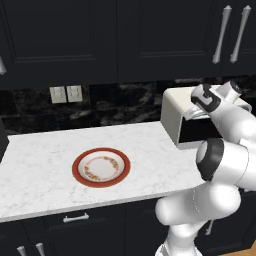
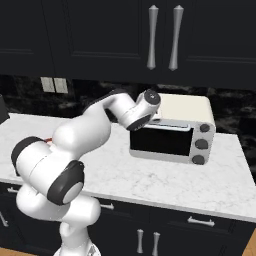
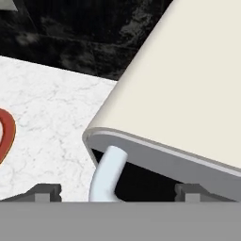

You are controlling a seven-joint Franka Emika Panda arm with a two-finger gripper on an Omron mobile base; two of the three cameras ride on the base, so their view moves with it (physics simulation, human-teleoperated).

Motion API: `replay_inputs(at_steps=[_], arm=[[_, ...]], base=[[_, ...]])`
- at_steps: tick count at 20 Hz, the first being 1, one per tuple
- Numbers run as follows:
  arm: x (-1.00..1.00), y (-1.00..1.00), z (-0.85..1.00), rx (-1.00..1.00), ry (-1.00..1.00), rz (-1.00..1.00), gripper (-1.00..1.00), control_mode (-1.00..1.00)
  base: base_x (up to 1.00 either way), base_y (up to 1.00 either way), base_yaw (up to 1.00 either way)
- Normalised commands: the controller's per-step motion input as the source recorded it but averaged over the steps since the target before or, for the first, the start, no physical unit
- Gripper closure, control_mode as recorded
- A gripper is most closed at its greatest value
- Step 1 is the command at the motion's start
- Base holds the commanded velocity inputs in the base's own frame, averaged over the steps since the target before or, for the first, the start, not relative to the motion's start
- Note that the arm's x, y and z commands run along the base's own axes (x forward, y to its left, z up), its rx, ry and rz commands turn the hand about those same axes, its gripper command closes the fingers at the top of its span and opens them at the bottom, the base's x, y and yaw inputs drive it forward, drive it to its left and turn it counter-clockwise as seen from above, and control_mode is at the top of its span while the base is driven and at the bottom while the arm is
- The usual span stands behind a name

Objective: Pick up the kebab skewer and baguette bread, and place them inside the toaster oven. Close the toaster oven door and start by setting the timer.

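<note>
Boxy cream-white toaster oven (image 2: pixel 172 131) with rounded top stands on white marble desk (image 1: pixel 45 165), toward right end, against dark stone backsplash. Dark glass toaster oven door (image 2: pixel 160 141) appears closed; silver bar handle (image 3: pixel 107 175) along top edge. Three dark knobs (image 2: pixel 201 144) stacked down right side. No legible brand or lettering on oven. Red-rimmed round plate (image 1: pixel 101 167) with floral ring lies well left of oven. White arm folds over desk, hand at oven's upper left front corner. Pincer (image 3: pixel 113 192) open, fingertips (image 3: pixel 45 192) spread either side of handle end, gripping nothing.
</note>
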Motion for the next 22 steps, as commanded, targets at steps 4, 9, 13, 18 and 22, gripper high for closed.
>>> replay_inputs(at_steps=[4,9,13,18,22], arm=[[0.22,-0.33,0.18,-0.15,-0.15,0.00,-1.00,-1.00],[0.09,-0.37,0.18,-0.13,-0.17,0.00,-1.00,-1.00],[0.06,-0.35,0.25,-0.08,-0.18,0.00,-1.00,-1.00],[0.14,-0.42,0.48,-0.02,-0.02,0.00,-1.00,-1.00],[0.17,-0.46,0.61,0.00,0.00,0.00,-1.00,-1.00]], base=[[0.00,0.00,0.00],[0.00,0.00,0.00],[0.00,0.00,0.00],[0.00,0.00,0.00],[0.00,0.00,0.00]])
